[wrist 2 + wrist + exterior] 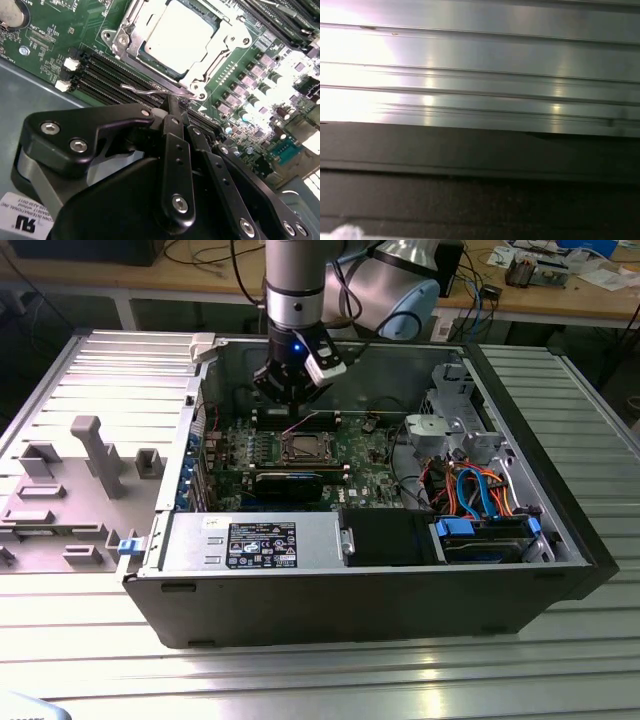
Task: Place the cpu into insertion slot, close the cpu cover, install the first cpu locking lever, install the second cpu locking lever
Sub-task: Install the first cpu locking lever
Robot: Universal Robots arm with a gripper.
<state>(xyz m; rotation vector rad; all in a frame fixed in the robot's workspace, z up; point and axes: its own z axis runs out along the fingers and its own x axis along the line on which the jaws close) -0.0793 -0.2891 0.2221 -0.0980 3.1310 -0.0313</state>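
- Gripper (170,107) fingers were pinched together, empty, tips at wire locking lever (150,91) beside the socket edge.
- Lever ran along that edge; cpu (182,35) sat under closed cpu cover (220,47), just beyond my fingertips.

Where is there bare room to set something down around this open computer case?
The ribbed metal table in front of the computer case is free, as is the strip at the exterior view's right. Crowded: inside the case, where the gripper hangs by the cpu, and the grey fixture tray.
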